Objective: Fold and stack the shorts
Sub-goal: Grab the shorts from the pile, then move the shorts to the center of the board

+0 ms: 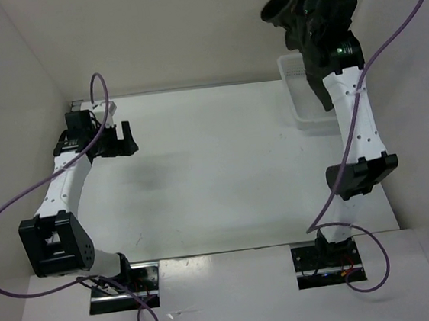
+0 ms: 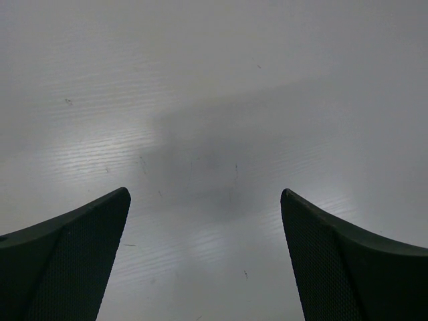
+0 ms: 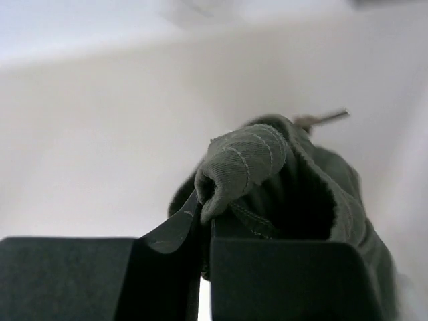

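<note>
Right wrist, right hand (image 3: 204,224) clenched on rolled, stitched olive shorts (image 3: 251,160), left hand (image 2: 205,194) released

White tabletop (image 1: 223,167), plain off-white walls (image 1: 170,27) on three sides, soft even light, faint shadows

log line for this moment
right fingers: shut on shorts, aloft | left fingers: open over table | fold: not started
</note>
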Tool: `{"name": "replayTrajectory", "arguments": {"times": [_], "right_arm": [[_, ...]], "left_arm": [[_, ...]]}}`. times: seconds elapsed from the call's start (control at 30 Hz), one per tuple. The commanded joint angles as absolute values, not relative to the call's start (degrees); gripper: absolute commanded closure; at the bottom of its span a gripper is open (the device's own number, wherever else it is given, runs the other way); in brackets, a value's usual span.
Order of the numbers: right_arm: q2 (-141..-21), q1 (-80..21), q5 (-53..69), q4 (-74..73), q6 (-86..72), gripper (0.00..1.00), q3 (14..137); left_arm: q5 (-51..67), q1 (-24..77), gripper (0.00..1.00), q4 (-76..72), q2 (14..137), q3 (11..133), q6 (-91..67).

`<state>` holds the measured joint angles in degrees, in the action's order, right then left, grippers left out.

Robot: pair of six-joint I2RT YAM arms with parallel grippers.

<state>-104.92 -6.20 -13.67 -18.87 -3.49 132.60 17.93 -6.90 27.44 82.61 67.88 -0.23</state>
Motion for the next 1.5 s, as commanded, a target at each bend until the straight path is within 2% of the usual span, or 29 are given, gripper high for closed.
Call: {"name": "replayTrajectory", "arguments": {"times": [0.0,0.1,0.2,0.37,0.4,0.47,0.5,0.57,0.63,0.7,0.87,1.0,1.1,1.23,1.47], "right_arm": [[-101.2,-10.6,-3.1,-14.0,-6.5,1.00,138.9],[-99.0,-14.1,7.2,-11.6,-10.4,1.00,140.1],[-96.7,-15.6,14.7,-7.8,-16.5,1.00,135.4],[-92.0,-16.1,16.3,-2.8,-23.4,1.00,116.2],[-91.2,-16.1,15.5,-2.8,-23.4,0.92,113.2],[-88.2,-16.1,13.6,-2.8,-21.9,0.65,103.7],[-87.2,-16.1,8.9,-3.3,-21.0,0.37,100.8],[-84.8,-16.1,1.8,-4.3,-17.1,0.19,92.8],[-84.8,-16.1,-7.1,-5.9,-15.4,0.11,88.8],[-84.8,-16.1,-7.4,-6.4,-14.2,0.11,86.8],[-88.8,-21.4,3.1,-4.7,-13.4,0.11,84.0],[-100.3,-28.5,5.1,-8.7,-10.5,0.11,89.8],[-104.8,-30.4,9.4,-6.5,-12.2,0.17,89.8],[-112.4,-32.2,9.4,-6.5,-10.4,0.18,91.7],[-120.0,-32.8,10.5,-7.8,-13.1,0.18,94.7]], "left_arm": [[17.5,-6.6,0.00,27.1,78.3,69.6,0.0],[17.0,-6.6,0.00,25.6,76.8,69.1,0.0],[17.5,-6.6,0.00,24.3,75.4,67.9,0.0],[17.5,-7.7,0.00,22.1,73.1,65.5,0.0],[17.0,-8.3,0.00,22.1,72.4,65.5,0.0],[16.4,-8.3,0.00,22.1,72.4,64.9,0.0],[16.4,-8.3,0.00,22.7,72.4,64.1,0.0],[17.0,-8.3,0.00,23.2,72.4,63.4,0.0],[18.4,-8.3,0.00,23.9,72.4,62.8,0.0],[19.7,-8.3,0.00,24.5,73.7,62.1,0.0],[22.8,-8.3,0.00,24.5,74.3,59.6,0.0],[22.8,-8.3,0.00,24.5,74.3,56.3,0.0],[26.0,-8.3,0.00,24.0,73.7,53.9,0.0],[30.3,-8.3,0.00,23.5,72.6,51.1,0.0],[29.6,-8.9,0.00,24.6,72.6,50.5,0.0]]}}
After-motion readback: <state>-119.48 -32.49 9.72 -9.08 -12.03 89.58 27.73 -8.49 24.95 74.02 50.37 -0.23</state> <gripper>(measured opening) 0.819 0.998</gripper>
